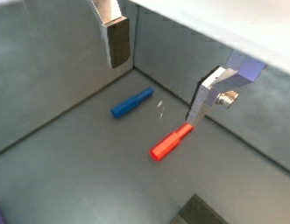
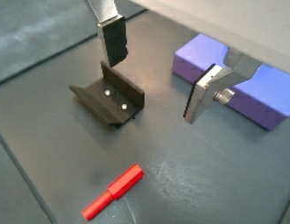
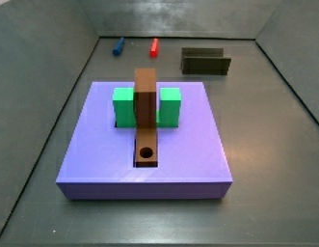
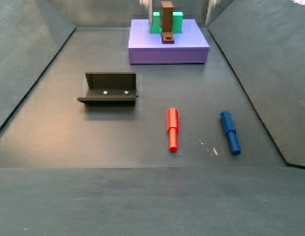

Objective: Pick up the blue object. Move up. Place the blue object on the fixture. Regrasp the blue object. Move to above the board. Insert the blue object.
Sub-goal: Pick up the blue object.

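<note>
The blue object (image 1: 131, 103) is a slim blue peg lying flat on the grey floor, and it also shows in both side views (image 3: 118, 44) (image 4: 228, 131). My gripper (image 1: 159, 79) hangs open well above the floor, with nothing between its fingers (image 1: 116, 42); the blue object lies off to one side, below its gap. The dark fixture (image 2: 109, 98) stands open-topped on the floor off to one side of my gripper (image 2: 157, 74), also seen in both side views (image 3: 205, 61) (image 4: 109, 89). The lavender board (image 3: 188, 145) (image 4: 192, 51) (image 2: 264, 101) carries a brown bar (image 3: 146, 121) with a round hole (image 3: 147, 152).
A red peg (image 1: 172, 143) (image 2: 113, 192) (image 4: 173, 127) (image 3: 154, 45) lies beside the blue one, roughly parallel to it. A green block (image 3: 123, 106) stands on the board astride the bar. Grey walls (image 3: 46, 116) enclose the floor.
</note>
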Controlling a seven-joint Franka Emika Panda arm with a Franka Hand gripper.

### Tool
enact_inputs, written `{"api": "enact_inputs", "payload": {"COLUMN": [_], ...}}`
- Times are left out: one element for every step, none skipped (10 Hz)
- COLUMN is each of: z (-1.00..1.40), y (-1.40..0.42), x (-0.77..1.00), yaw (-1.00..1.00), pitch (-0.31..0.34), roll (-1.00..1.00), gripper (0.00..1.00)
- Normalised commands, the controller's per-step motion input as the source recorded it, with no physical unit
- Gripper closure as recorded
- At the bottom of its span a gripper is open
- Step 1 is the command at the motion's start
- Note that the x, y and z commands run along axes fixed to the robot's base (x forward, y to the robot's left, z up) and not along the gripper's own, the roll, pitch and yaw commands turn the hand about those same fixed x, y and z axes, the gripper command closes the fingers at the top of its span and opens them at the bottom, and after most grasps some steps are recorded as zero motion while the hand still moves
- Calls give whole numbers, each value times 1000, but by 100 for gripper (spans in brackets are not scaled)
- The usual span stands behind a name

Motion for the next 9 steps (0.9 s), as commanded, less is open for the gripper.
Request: {"api": "enact_inputs", "payload": {"z": [-34, -211, -483, -729, -760, -731, -651, -709, -891], "y": [0, 189, 266, 400, 506, 494, 400, 217, 0], "x": [0, -209, -580, -880, -911, -783, -597, -420, -246], "yaw": [0, -126, -266, -189, -106, 0, 0, 0, 23], "pitch": [0, 0, -103, -124, -110, -114, -133, -154, -189], "roll": [14, 73, -150, -239, -229, -236, -270, -199, -10], "gripper": [0, 0, 0, 0, 0, 0, 0, 0, 0]}}
